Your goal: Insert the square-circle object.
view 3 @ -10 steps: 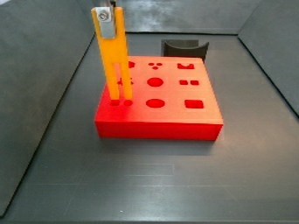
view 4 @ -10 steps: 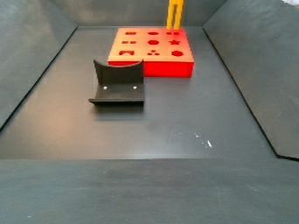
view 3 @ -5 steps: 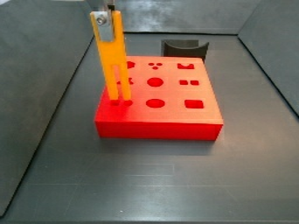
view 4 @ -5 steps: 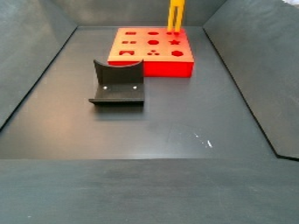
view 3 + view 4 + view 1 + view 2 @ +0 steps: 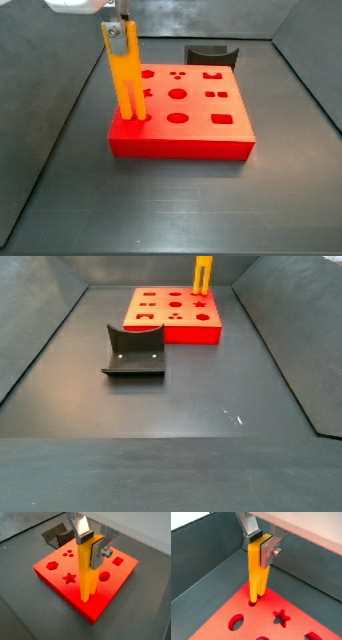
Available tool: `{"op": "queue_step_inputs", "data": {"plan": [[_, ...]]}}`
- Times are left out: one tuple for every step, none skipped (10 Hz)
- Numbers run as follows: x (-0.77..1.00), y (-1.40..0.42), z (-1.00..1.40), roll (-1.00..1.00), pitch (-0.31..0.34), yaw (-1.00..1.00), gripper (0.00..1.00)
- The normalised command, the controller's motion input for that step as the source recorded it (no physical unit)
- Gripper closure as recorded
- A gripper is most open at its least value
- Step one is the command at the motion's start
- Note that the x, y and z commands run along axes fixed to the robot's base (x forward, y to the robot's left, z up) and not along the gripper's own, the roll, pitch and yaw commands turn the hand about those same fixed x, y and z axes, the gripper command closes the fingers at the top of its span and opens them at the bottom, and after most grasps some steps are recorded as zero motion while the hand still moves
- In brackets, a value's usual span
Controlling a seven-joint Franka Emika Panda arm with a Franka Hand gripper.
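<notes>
The square-circle object is a long orange-yellow bar standing upright at the front left corner of the red block. My gripper is shut on its upper end. In both wrist views the silver fingers clamp the bar from two sides near its upper end, with the gripper directly above the block. In a wrist view the forked lower end sits just above holes at the block's corner. In a side view the bar rises at the block's far right corner.
The red block has several shaped holes on top. The dark fixture stands on the floor in front of it in a side view, and behind the block in the other. Grey bin walls slope up on all sides.
The gripper has come down with the bar. The whole bar still shows above the block, and the white gripper body now enters one side view's upper edge.
</notes>
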Motion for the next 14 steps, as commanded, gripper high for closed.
{"op": "queue_step_inputs", "data": {"plan": [[0.2,0.0,-0.2,0.03,0.0,0.06,1.0],[0.14,0.0,-0.21,0.03,0.0,0.04,1.0],[0.17,0.0,-0.12,0.04,0.0,0.03,1.0],[0.39,0.0,0.0,0.07,0.041,0.0,1.0],[0.27,0.0,0.0,0.07,0.03,0.0,1.0],[0.12,0.0,-0.01,0.06,0.011,0.0,1.0],[0.01,0.0,-0.02,0.08,0.0,0.0,1.0],[0.0,0.0,-0.03,0.13,0.016,0.0,1.0],[-0.01,0.0,0.0,0.1,0.004,0.0,1.0],[-0.12,0.0,0.0,0.04,0.0,0.0,1.0],[0.0,-0.07,0.0,0.05,0.0,0.02,1.0],[0.01,0.0,-0.02,0.07,0.0,0.09,1.0],[0.01,0.0,-0.06,0.08,0.0,0.15,1.0],[0.05,0.0,-0.09,0.12,0.0,0.28,1.0]]}}
